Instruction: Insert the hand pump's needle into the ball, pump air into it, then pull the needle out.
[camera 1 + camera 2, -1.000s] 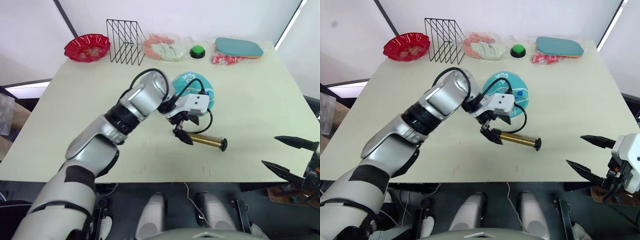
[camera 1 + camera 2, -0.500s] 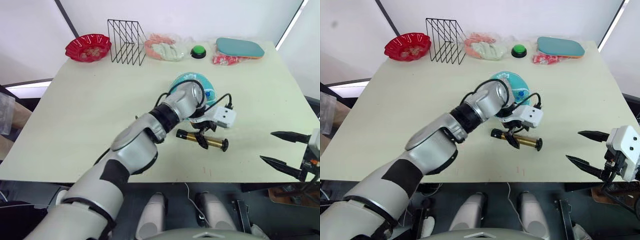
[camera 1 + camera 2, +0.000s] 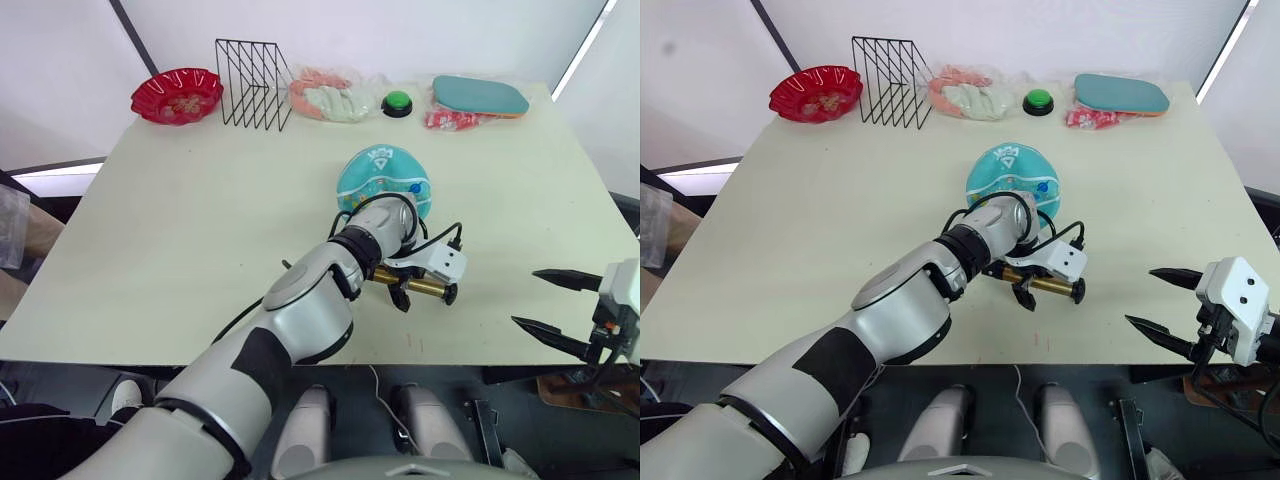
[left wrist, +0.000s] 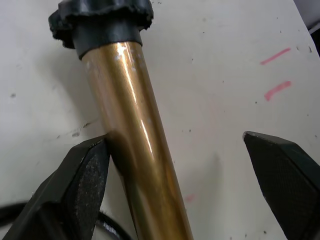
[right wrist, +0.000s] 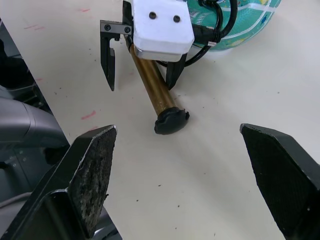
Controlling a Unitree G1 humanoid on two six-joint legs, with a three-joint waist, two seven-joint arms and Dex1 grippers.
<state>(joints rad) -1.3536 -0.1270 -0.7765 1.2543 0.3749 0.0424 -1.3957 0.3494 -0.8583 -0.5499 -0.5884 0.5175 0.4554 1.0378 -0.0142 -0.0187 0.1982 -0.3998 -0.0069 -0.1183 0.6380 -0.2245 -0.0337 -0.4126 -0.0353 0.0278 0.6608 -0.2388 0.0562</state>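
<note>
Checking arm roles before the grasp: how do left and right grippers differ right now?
The left gripper straddles the pump beside the ball, one finger touching its barrel; the right gripper hovers over the table's right side, around nothing. Both are open.

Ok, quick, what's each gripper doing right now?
Left gripper: open, fingers straddling the hand pump on the table, one pad against the barrel, not clamped.
Right gripper: open, holding nothing.

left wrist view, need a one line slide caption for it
Open left tool straddling the bronze hand pump lying on the table, one finger against its barrel.
</note>
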